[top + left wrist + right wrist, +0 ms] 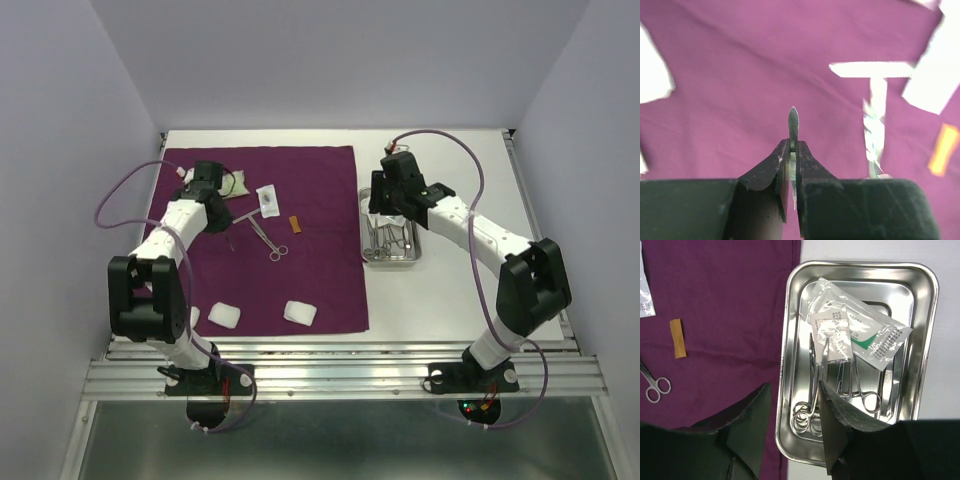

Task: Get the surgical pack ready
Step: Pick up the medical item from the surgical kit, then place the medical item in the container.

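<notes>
Purple drape (320, 270) lies flat, carrying scissors (266, 236), five white gauze pads (300, 312) and packets (268, 200); a slim steel instrument (793, 120) is pinched over it. Alongside, a steel tray (860, 265) holds forceps (813, 380) under sealed pouches (865, 325).

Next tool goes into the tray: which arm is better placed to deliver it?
Left. The left gripper is shut on a thin steel tool above the purple cloth; the right gripper hangs open and empty over the tray.

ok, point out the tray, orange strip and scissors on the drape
tray (860, 266): right wrist view, far rim.
orange strip (677, 338): right wrist view, its middle.
scissors (263, 234): top view, shank.
</notes>
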`<state>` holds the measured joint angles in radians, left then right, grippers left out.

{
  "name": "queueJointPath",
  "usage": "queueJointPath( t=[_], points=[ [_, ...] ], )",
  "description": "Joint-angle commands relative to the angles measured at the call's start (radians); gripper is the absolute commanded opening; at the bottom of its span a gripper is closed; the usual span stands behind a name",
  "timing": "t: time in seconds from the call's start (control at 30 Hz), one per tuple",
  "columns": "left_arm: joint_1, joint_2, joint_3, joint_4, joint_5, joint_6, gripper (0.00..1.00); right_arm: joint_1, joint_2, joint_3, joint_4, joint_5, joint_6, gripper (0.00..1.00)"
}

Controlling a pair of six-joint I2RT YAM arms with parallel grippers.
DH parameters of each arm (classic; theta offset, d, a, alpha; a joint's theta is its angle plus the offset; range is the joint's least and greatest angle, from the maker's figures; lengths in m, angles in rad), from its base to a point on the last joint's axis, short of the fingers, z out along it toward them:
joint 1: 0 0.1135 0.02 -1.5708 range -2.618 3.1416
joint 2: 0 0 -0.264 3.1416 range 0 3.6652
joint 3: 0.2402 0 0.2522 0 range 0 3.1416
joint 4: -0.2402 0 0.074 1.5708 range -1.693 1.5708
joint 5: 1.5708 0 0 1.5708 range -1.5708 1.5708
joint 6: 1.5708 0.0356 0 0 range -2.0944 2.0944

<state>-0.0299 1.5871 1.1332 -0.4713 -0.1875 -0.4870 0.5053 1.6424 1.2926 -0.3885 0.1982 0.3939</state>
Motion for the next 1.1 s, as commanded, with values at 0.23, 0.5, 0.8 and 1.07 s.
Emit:
queueJointPath(
  t=[0.23,0.5,0.8,1.07],
  points=[
    [-0.379,-0.024,0.187,-0.116,0.013,-0.108,0.0,-0.007,-0.024,-0.01,-0.015,0.144,0.005,0.49],
    [-0.626,0.112,0.404,-0.127,0.049,-0.145,0.0,-0.152,-0.032,-0.065,-0.015,0.089,0.017,0.52],
    [-0.746,0.35,0.66,-0.116,0.103,-0.139,0.0,-0.261,-0.065,-0.113,-0.015,0.046,0.02,0.52],
    [-0.774,0.517,0.792,-0.066,0.183,-0.143,0.0,-0.271,-0.085,-0.131,-0.03,0.081,0.013,0.52]
  ],
)
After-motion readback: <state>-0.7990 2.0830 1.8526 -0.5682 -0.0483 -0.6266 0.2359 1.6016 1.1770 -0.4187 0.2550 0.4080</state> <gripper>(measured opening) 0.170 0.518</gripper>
